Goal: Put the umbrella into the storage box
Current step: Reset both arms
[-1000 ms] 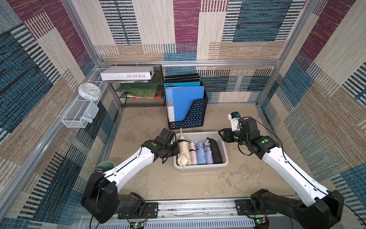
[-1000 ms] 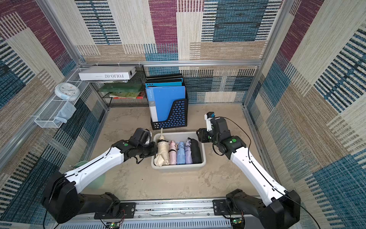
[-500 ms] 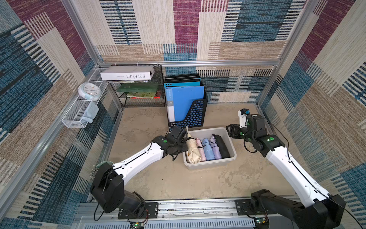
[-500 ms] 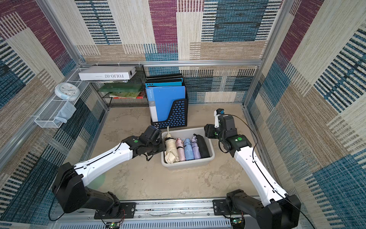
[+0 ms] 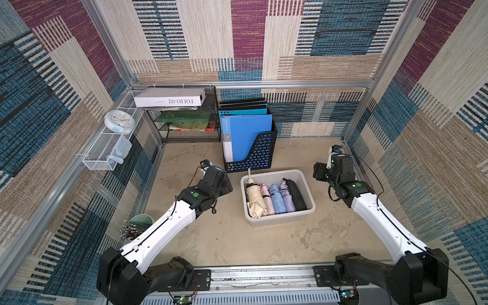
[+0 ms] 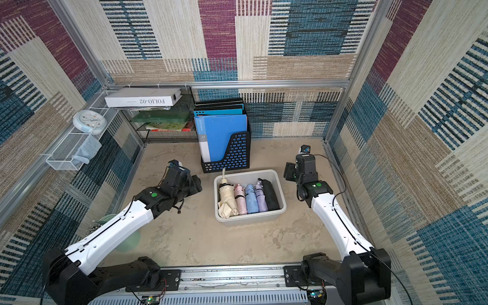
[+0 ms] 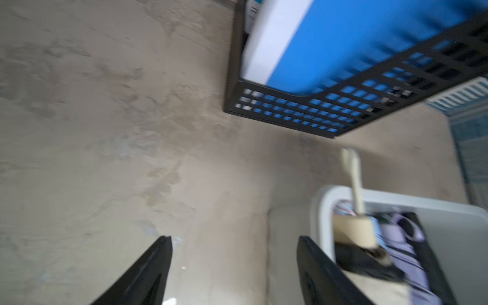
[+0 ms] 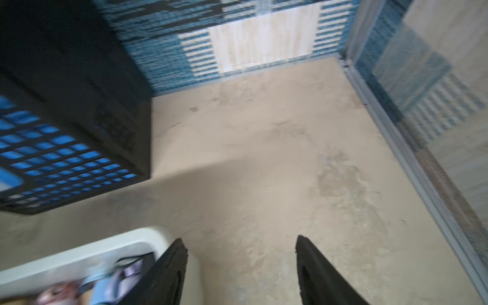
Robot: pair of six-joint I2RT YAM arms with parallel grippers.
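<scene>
A mottled beige tabletop point(image 5: 237, 245) sits inside patchwork carpet walls. The box point(image 5: 280, 221) stands mid-surface, just before the black file holder point(image 5: 260, 158) toward the back edge. The cream umbrella point(image 5: 254, 203) lies inside at its left end, beside four others. Only the top views show the clock point(image 6: 89, 121) on the left wall. The wrist views show the left claw point(image 7: 235, 264) and right claw point(image 8: 241, 264) spread wide, both empty, flanking the box.

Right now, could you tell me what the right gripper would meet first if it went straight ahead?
The way looks free: the right gripper points over bare table, passing the black file holder, toward the back wall. Depth is unclear.
</scene>
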